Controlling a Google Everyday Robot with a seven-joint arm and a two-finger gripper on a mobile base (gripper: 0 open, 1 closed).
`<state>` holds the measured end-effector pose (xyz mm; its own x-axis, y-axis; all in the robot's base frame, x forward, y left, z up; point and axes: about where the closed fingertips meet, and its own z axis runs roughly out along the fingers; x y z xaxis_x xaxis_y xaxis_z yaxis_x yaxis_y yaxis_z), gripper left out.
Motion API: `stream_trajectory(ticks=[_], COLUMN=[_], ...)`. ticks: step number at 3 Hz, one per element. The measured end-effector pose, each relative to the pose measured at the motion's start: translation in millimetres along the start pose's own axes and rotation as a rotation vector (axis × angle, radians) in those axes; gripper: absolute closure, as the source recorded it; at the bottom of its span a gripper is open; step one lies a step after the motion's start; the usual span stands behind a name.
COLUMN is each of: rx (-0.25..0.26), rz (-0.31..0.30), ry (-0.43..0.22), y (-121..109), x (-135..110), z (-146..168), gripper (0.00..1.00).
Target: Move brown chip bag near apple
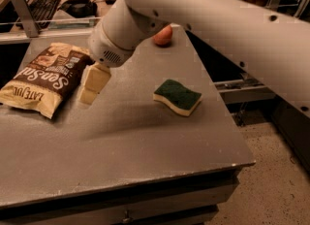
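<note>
Here the gripper (88,94) hovers just beside the brown chip bag (46,78), fingers (98,78) wide open.

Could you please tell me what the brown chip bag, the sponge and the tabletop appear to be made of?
The brown chip bag looks like thin plastic film, going by its crinkles. The sponge seems yellow foam under a rough green scouring layer. The tabletop looks matte grey, laminate or metal, unclear which. The gripper hangs beside the bag, toward the sponge.
</note>
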<state>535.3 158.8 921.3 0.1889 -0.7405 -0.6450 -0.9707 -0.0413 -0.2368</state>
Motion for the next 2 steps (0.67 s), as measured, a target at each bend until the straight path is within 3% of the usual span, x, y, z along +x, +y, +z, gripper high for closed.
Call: stream_trajectory(ticks=[1,2], rx=[-0.011,-0.036], rz=[0.009,0.047], ry=[-0.098,-0.144], y=[-17.7,-23.0], x=[-33.5,-50.4], z=[56.3,108.3], gripper=[0.00,0.00])
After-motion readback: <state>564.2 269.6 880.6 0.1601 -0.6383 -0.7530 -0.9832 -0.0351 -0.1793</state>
